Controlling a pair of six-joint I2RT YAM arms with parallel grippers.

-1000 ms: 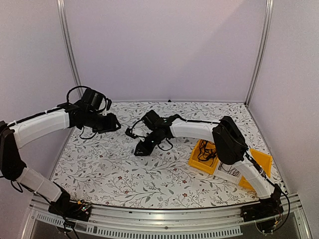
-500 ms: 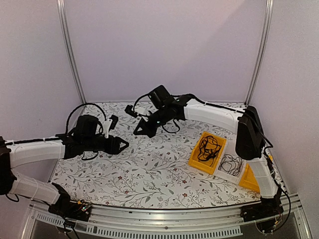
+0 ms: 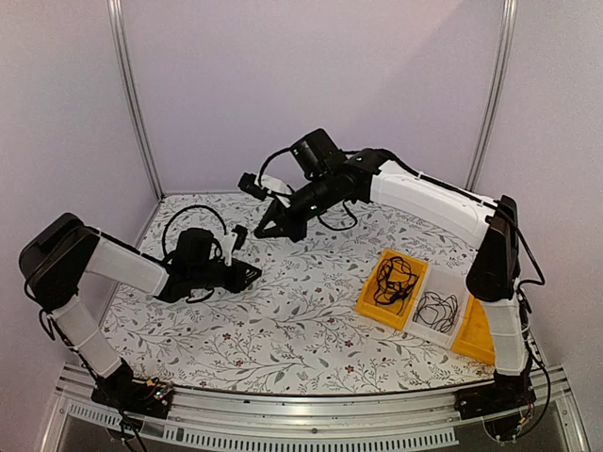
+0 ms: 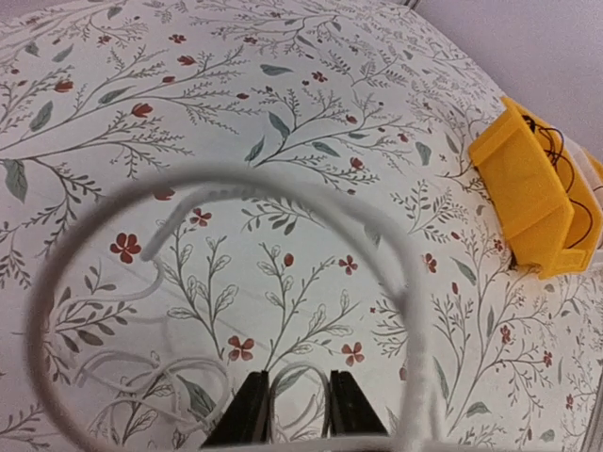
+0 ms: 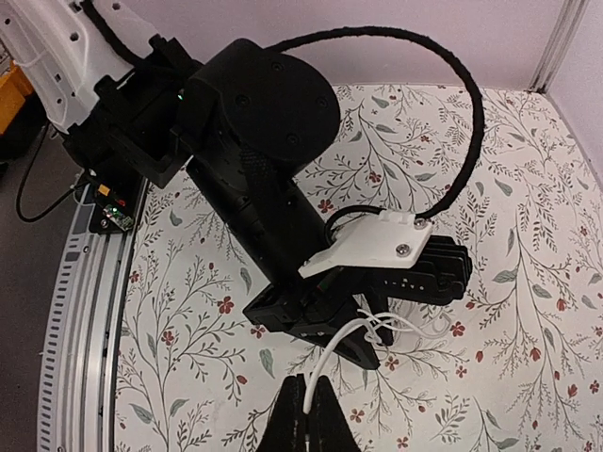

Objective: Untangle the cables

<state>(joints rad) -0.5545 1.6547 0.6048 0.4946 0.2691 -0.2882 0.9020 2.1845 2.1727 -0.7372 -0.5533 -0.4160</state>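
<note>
The white cable (image 5: 341,350) runs slack from my right gripper (image 5: 306,414), which is shut on one end, down to my left gripper (image 5: 405,330), where it tangles in small loops round the fingers. In the left wrist view the white cable (image 4: 407,282) makes a big blurred loop close to the camera. A small loop of it sits between the jaws of my left gripper (image 4: 297,414), which stand slightly apart. From above, my left gripper (image 3: 250,275) is low over the table. My right gripper (image 3: 267,229) is raised behind it. Black cables (image 3: 394,275) lie in a yellow bin (image 3: 369,303).
Next to the yellow bin stands a white tray (image 3: 422,325) holding another black cable (image 3: 437,307), then a second yellow bin (image 3: 476,331) at the right edge. The first yellow bin also shows in the left wrist view (image 4: 528,193). Walls enclose the table on three sides.
My left arm has dropped from chest height to the table and moved right. My right arm has lifted up and toward the back wall, drawing the white cable out.
</note>
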